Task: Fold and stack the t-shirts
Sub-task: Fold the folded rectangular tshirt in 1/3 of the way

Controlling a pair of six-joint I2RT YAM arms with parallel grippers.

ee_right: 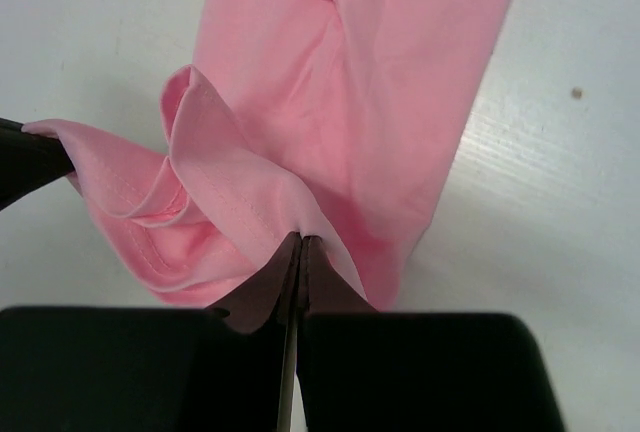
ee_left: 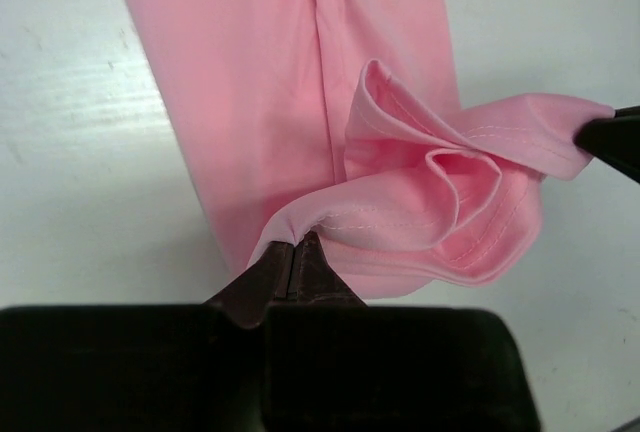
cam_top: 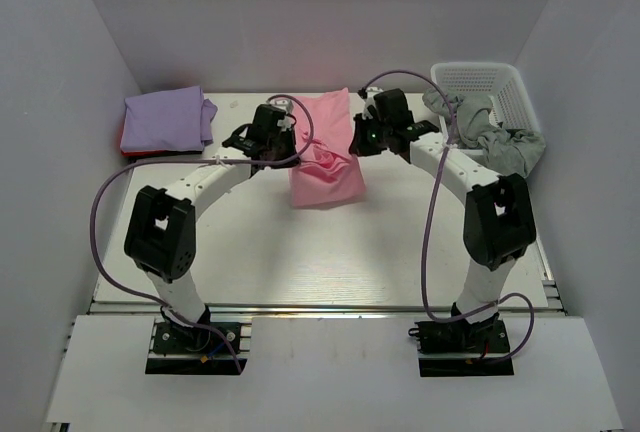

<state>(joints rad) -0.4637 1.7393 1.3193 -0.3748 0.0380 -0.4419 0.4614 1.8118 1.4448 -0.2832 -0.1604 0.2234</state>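
The light pink t-shirt (cam_top: 325, 167) lies as a narrow folded strip in the middle of the table, its near end lifted and bunched. My left gripper (cam_top: 285, 144) is shut on the hem at the strip's left corner (ee_left: 293, 235). My right gripper (cam_top: 357, 142) is shut on the hem at the right corner (ee_right: 303, 234). The cloth (ee_left: 440, 202) sags in folds between the two grippers. A folded lavender t-shirt (cam_top: 165, 118) lies at the far left on top of a red one (cam_top: 125, 142), of which only an edge shows.
A white plastic basket (cam_top: 490, 92) stands at the far right with grey-green cloth (cam_top: 500, 142) hanging over its rim. White walls close in the table on the left, back and right.
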